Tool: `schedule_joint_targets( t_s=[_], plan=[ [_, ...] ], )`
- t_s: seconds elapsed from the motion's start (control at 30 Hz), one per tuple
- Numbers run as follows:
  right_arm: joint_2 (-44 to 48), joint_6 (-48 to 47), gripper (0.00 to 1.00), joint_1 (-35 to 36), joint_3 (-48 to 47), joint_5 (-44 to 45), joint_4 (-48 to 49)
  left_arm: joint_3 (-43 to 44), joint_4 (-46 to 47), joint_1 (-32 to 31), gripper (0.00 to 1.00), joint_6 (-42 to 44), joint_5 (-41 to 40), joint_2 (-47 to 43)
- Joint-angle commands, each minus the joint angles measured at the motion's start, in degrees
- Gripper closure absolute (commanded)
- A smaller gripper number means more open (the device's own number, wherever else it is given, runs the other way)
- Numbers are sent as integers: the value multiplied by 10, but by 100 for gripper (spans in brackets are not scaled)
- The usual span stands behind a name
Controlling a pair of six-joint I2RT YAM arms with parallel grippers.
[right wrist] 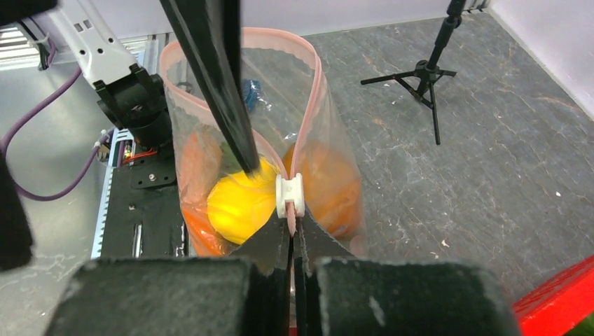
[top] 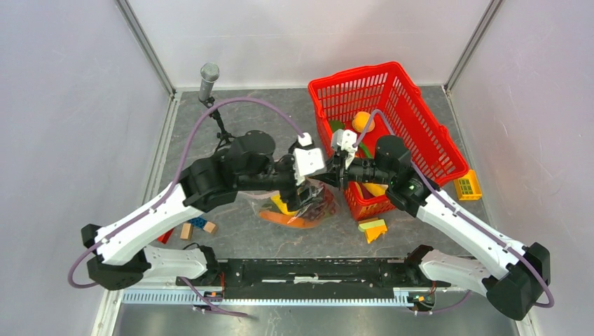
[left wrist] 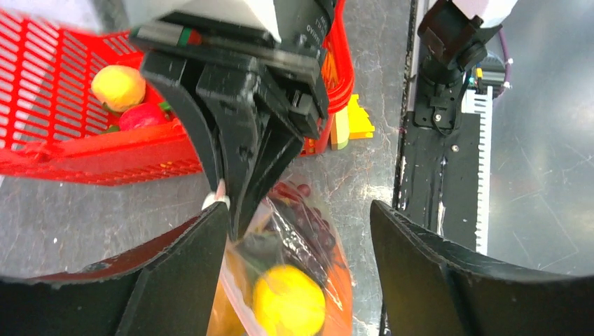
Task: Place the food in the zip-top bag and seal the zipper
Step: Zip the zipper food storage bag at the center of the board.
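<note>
The zip-top bag (top: 302, 208) lies between the arms, its mouth held up and open. It holds food: a yellow piece (left wrist: 288, 302), purple grapes (left wrist: 313, 218) and orange pieces (right wrist: 335, 183). My right gripper (right wrist: 291, 227) is shut on the pink zipper (right wrist: 313, 77) just behind its white slider (right wrist: 290, 195); it also shows in the top view (top: 336, 173). My left gripper (left wrist: 300, 210) is open wide over the bag, also in the top view (top: 302, 190). One of its fingers (right wrist: 223, 91) is outside the bag, in front of its rim.
The red basket (top: 427, 136) stands at the back right with more food (top: 362, 121) in it. Yellow and green blocks (top: 373, 229) lie by its front corner, a yellow block (top: 467, 186) to its right. Blue and tan blocks (top: 198, 225) lie left. A microphone tripod (top: 210, 78) stands behind.
</note>
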State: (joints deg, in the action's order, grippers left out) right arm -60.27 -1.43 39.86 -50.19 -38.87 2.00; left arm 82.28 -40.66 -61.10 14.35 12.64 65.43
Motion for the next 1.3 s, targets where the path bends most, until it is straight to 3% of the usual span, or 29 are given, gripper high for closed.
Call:
schedule_joint_targets(
  t_s=[0.0,0.2,0.53,0.7,0.97,1.13,1.27],
  plan=[
    [18,-33,100,13,-22,2,-16,40,6,1,21,66,49,17],
    [20,-48,100,22,-23,-9,-19,39,-6,16,31,99,55,13],
    [28,-66,100,36,-19,-20,-35,30,-15,76,25,124,75,12],
    [24,-70,100,39,-20,-17,-33,42,-25,101,41,126,138,34],
    [19,-73,100,40,-22,-11,-33,54,-56,109,47,136,204,57],
    [15,-73,100,40,-24,-10,-33,60,-61,110,61,130,183,73],
    [19,-75,100,40,-23,-3,-40,58,-64,110,87,130,179,71]
  ],
)
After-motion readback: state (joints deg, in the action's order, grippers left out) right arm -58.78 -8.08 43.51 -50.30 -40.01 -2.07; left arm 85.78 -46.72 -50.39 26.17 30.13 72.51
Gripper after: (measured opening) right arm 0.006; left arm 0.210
